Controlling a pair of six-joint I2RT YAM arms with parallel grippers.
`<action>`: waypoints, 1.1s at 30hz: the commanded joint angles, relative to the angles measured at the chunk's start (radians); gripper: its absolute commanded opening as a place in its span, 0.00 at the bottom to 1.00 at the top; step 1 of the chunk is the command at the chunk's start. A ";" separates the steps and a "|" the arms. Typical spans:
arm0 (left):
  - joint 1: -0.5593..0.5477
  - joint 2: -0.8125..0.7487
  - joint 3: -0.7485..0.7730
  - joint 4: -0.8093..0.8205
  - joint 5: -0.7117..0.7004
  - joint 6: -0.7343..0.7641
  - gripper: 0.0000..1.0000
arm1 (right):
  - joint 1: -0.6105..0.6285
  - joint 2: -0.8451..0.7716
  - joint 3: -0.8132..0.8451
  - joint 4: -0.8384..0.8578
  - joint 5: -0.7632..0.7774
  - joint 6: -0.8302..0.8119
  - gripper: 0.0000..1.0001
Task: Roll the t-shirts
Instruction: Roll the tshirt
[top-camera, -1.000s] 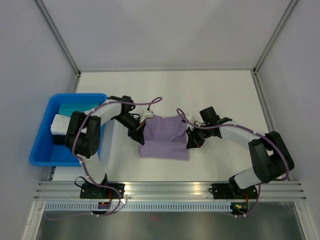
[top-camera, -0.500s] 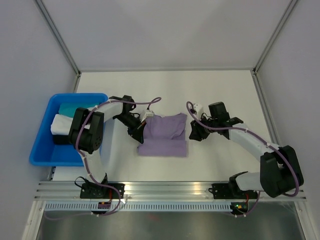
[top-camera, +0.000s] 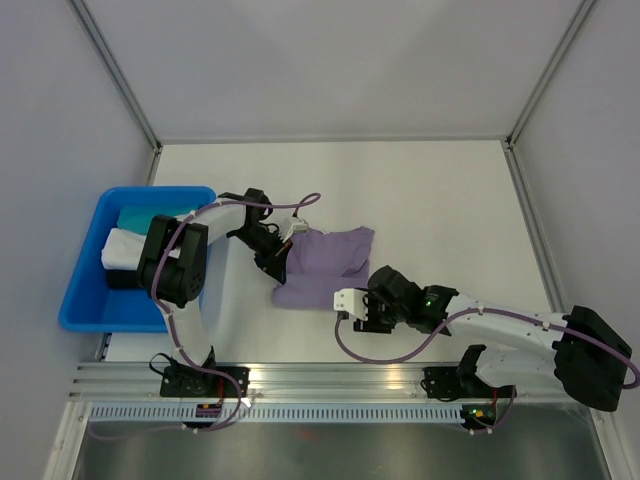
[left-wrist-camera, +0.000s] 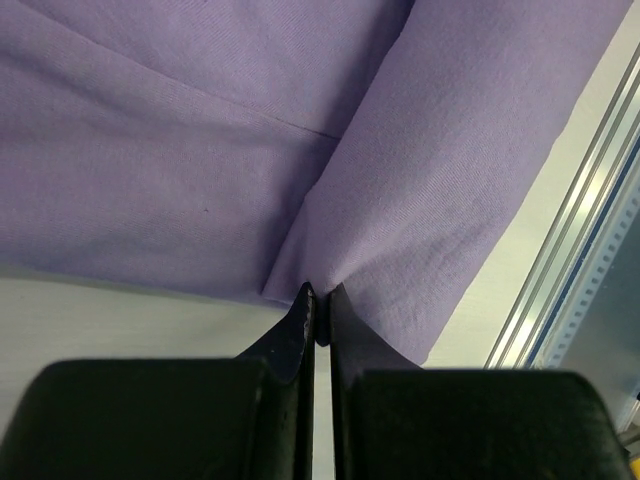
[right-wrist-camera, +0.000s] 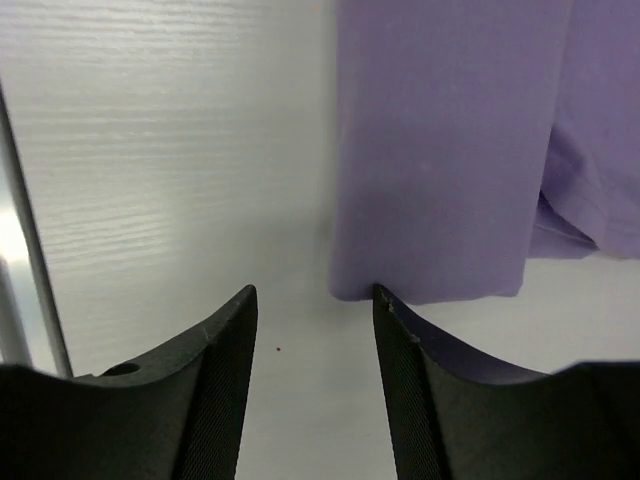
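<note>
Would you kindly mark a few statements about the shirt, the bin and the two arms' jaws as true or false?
1. The left jaws are shut on an edge of the t-shirt. True.
2. The right jaws are shut on the t-shirt. False: they stand open by its near corner, gripping nothing.
3. The t-shirt lies inside the blue bin. False: it lies on the table, to the right of the bin.
4. The blue bin holds a teal cloth and a white cloth. True.
</note>
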 joint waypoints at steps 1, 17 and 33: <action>0.007 -0.003 -0.001 0.039 -0.036 -0.030 0.05 | 0.050 0.038 -0.008 0.077 0.198 -0.057 0.56; 0.012 -0.099 0.019 0.041 -0.025 0.022 0.36 | 0.046 0.201 0.055 0.090 0.208 0.098 0.00; -0.251 -0.857 -0.581 0.478 -0.324 0.287 0.68 | -0.217 0.176 0.133 0.067 -0.164 0.240 0.00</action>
